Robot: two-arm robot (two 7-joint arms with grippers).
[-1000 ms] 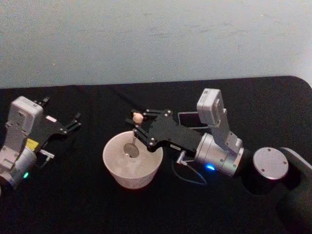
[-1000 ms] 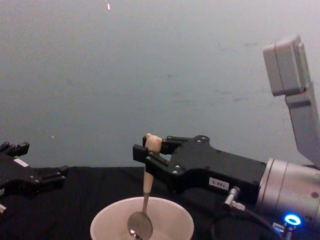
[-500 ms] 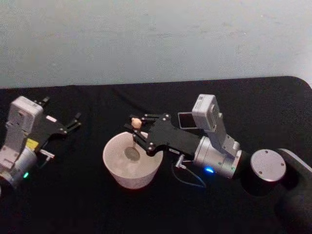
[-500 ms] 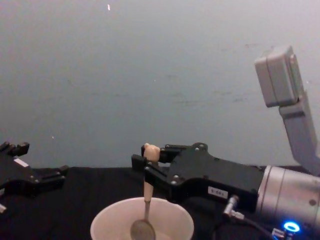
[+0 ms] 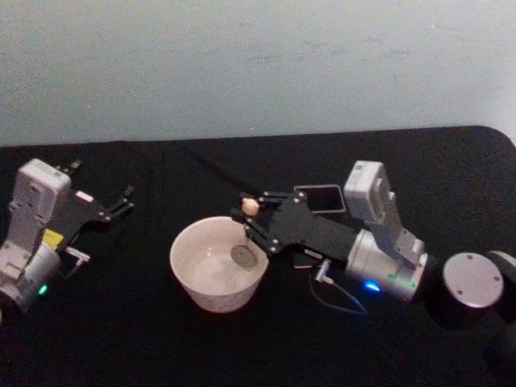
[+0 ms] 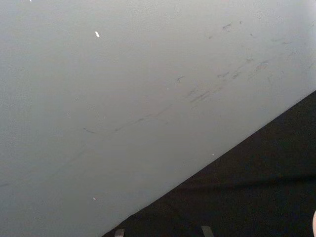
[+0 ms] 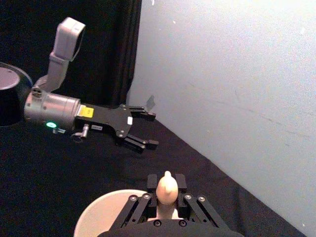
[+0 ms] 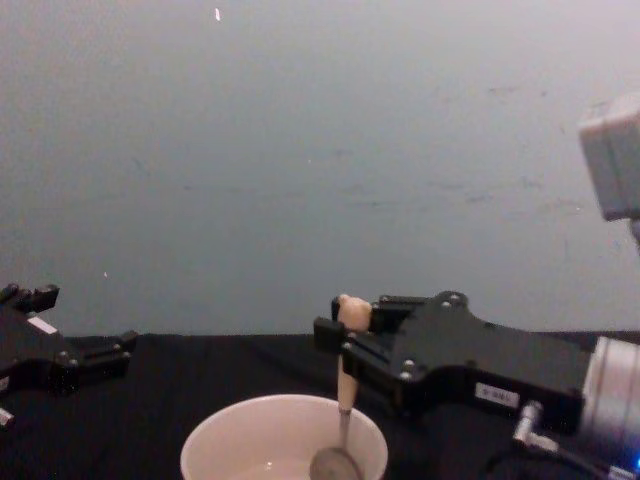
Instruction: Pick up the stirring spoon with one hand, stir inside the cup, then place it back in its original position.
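Head view: spoon (image 5: 243,255) nr cup (image 5: 206,292) rim

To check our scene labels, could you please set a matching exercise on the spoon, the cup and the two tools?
1 spoon
2 cup
3 left tool
4 right tool

a open, idle at the left
b cream-white, round
c shut on the spoon
d near upright, bowl in the cup

Pairs: 1-d, 2-b, 3-a, 4-c
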